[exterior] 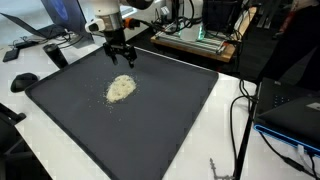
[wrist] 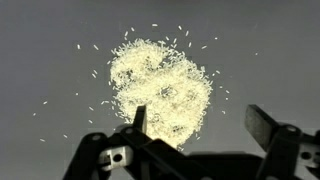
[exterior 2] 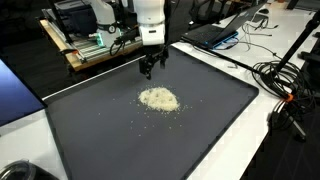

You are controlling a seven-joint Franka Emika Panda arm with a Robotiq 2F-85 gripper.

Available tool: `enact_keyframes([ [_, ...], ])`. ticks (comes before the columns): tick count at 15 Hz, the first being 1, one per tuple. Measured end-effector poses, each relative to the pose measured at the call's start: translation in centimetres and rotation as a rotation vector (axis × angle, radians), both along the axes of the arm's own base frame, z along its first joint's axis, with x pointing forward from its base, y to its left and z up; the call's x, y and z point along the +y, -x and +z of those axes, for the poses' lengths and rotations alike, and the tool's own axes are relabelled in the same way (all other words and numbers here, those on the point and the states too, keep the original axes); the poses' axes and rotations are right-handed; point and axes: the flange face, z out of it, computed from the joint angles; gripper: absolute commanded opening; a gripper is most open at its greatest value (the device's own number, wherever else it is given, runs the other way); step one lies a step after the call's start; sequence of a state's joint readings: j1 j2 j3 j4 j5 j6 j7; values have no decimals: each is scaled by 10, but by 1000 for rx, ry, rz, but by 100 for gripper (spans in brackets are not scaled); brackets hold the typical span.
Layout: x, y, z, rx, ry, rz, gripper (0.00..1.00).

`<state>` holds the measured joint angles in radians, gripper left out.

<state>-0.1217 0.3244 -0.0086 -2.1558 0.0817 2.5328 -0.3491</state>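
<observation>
A loose pile of pale rice grains [exterior: 121, 88] lies on a dark grey mat [exterior: 70, 120], seen in both exterior views and again as the pile [exterior 2: 159, 98] on the mat [exterior 2: 220, 120]. My gripper [exterior: 123, 57] hangs above the mat just behind the pile, also visible from the other side [exterior 2: 152, 68]. In the wrist view the rice pile [wrist: 160, 85] fills the centre, with stray grains scattered around it. The gripper [wrist: 202, 125] is open; one finger [wrist: 139, 118] overlaps the pile's lower edge, the other finger [wrist: 264, 128] stands over bare mat. Nothing is held.
The mat lies on a white table [exterior: 225, 130]. A wooden board with electronics [exterior: 195, 40] stands behind it, cables [exterior: 240, 110] and a laptop [exterior: 290, 110] to one side. A black mouse [exterior: 24, 81] lies by the mat's edge. Cables [exterior 2: 285, 85] trail off the table.
</observation>
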Motion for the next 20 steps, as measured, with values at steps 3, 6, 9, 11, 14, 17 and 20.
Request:
enact_keyframes([
  [3,4,-8,-16,22,27,-83,100],
  [6,12,-16,-29,30,68,-185,100],
  [9,23,-22,-40,32,94,-277,100],
  [11,27,-26,-47,26,107,-339,100],
  [14,32,-29,-59,22,115,-420,100],
  [17,27,-32,-71,27,125,-471,100],
  [20,17,-36,-79,24,136,-503,100],
])
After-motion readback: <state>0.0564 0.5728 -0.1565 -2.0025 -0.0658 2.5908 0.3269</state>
